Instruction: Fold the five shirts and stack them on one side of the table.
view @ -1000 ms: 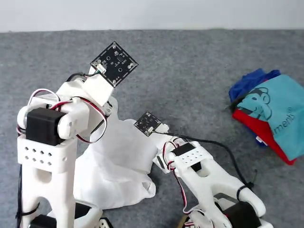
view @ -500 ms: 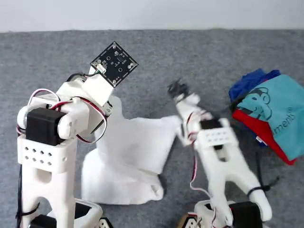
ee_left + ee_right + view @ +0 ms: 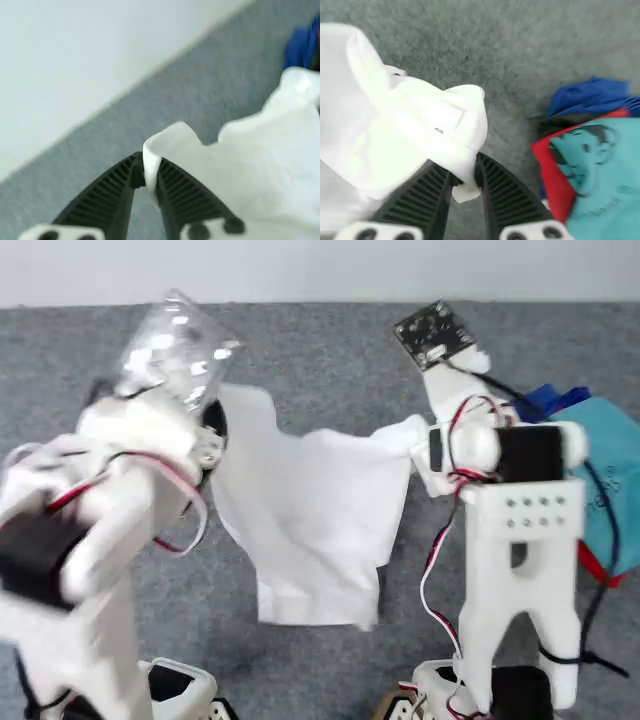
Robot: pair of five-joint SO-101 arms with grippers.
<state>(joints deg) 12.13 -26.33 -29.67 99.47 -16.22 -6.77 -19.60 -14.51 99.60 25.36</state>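
A white shirt [image 3: 315,515] hangs stretched between both arms above the grey table [image 3: 330,360], its lower part draping down toward the front. My left gripper [image 3: 149,182] is shut on one upper corner of the white shirt [image 3: 260,160], at the left in the high view. My right gripper [image 3: 465,181] is shut on the other bunched corner of the white shirt [image 3: 415,125], and in the high view that corner [image 3: 410,435] sits by the right arm. A stack of folded shirts [image 3: 610,490], teal on top over red and blue, lies at the table's right side and appears in the right wrist view [image 3: 590,165].
The grey table [image 3: 485,45] stretches bare behind the arms up to a pale wall [image 3: 320,270]. Both arm bases stand at the front edge. The right arm's upright body partly hides the folded stack in the high view.
Both arms have lifted and moved apart, the right one sweeping right and back. The white shirt rose off the table and now hangs spread between them.
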